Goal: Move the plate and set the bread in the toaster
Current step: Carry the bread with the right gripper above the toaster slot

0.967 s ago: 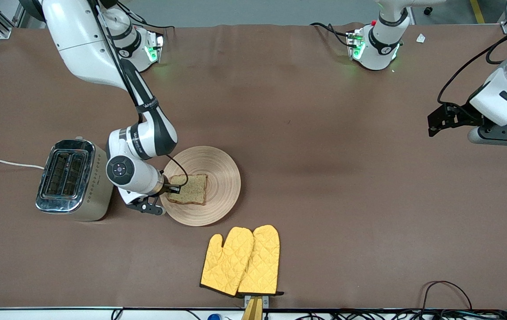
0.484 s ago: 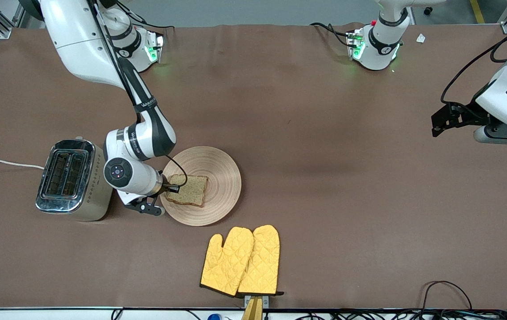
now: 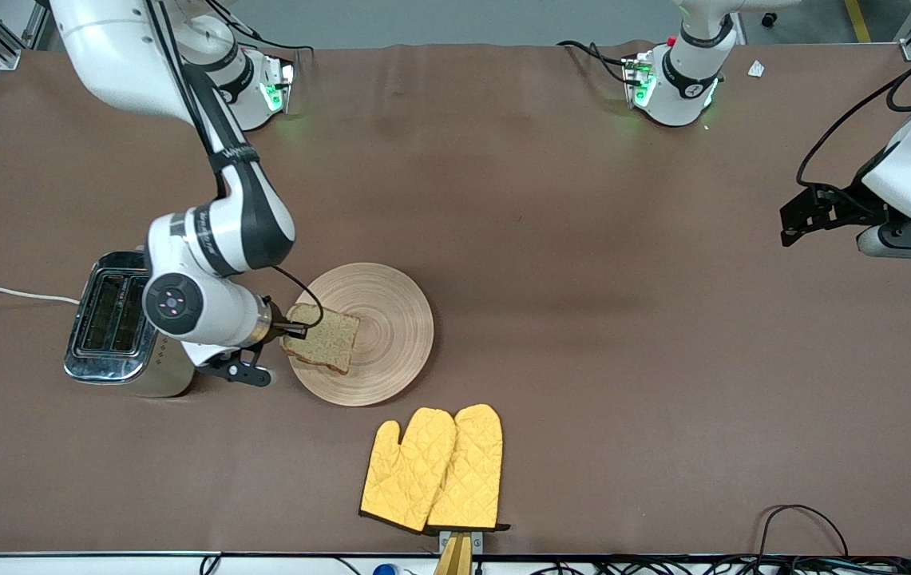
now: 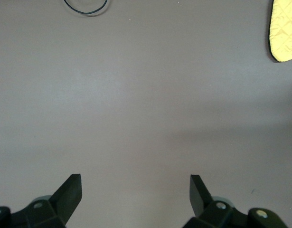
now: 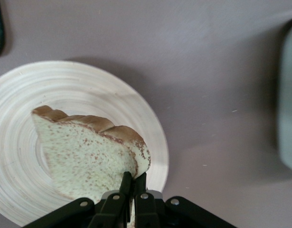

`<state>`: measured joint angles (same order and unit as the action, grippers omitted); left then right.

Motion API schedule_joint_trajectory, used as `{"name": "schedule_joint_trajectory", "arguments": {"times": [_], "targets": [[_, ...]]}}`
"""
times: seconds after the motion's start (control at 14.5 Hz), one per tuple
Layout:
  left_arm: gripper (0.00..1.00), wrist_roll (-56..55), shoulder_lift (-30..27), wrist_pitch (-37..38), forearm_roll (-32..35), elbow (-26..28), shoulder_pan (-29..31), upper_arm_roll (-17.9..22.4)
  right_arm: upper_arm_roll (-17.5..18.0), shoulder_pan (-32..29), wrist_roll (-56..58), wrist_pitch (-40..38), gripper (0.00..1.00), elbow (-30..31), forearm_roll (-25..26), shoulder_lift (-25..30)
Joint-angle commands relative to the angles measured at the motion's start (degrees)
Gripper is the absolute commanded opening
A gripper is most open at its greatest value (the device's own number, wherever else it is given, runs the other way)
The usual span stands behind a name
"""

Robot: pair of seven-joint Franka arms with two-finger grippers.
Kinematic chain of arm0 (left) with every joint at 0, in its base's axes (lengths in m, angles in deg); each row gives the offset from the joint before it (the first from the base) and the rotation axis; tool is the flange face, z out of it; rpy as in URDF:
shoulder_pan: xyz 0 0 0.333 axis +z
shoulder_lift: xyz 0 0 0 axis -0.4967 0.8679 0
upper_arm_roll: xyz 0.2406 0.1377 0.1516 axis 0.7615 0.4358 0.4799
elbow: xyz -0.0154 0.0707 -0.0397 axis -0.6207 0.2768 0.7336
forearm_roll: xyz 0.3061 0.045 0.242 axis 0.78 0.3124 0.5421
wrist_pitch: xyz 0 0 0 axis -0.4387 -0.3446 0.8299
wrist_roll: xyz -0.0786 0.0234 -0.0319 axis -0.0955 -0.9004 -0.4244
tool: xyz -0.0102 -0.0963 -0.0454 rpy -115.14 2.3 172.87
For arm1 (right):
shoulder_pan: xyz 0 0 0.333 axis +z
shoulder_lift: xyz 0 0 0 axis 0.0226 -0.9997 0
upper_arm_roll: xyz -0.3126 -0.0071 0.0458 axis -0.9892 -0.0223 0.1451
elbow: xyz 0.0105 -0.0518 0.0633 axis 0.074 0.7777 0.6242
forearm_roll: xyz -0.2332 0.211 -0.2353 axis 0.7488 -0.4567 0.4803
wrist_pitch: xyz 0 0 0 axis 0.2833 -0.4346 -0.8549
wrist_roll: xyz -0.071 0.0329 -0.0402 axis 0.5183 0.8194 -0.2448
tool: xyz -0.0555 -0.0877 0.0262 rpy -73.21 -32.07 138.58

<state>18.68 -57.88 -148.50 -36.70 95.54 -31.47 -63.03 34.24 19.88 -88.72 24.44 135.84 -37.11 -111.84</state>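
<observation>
The right end effector has its two black fingers pinched tight on one edge of the square slice of brown wholegrain bread, and the slice hangs tilted, lifted clear above the round, light tan wooden plate with ring grooves. In the right wrist view the fingers clamp the crust at the slice's corner, the bread over the plate. The plate sits on the brown desk, just beside the boxy toaster with a chrome top and cream sides, on the side toward the left arm's end. The toaster's two slots face up. A pair of yellow quilted oven mitts lies nearer the front camera than the plate. The left end effector waits well away from the plate, over bare desk at the left arm's end, its fingers spread wide apart with nothing between them.
</observation>
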Motion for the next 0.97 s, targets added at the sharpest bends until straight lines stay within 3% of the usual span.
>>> {"name": "schedule_joint_trajectory", "arguments": {"times": [0.0, 0.21, 0.48, 0.9], "targets": [[1.0, 0.16, 0.6, 1.21, 0.68, -1.5, -0.07, 0.06, -0.05, -0.17, 0.03, -2.74, 0.0, -0.1, 6.51, 3.11], [1.0, 0.16, 0.69, 1.21, 0.77, -1.59, 0.02, 0.06, 0.21, 0.44, -0.06, -12.4, 0.0, -4.84, 18.1, 3.29], [1.0, 0.34, 0.69, 1.21, 1.04, -1.59, 0.37, 0.15, 0.39, 1.23, 2.22, -20.23, 0.0, -5.56, 32.61, 3.38], [1.0, 0.16, 0.69, 1.21, 0.95, -1.68, 0.28, 0.06, 0.3, 2.47, 2.31, -31.48, 0.0, -5.64, 42.81, 3.38]]}}
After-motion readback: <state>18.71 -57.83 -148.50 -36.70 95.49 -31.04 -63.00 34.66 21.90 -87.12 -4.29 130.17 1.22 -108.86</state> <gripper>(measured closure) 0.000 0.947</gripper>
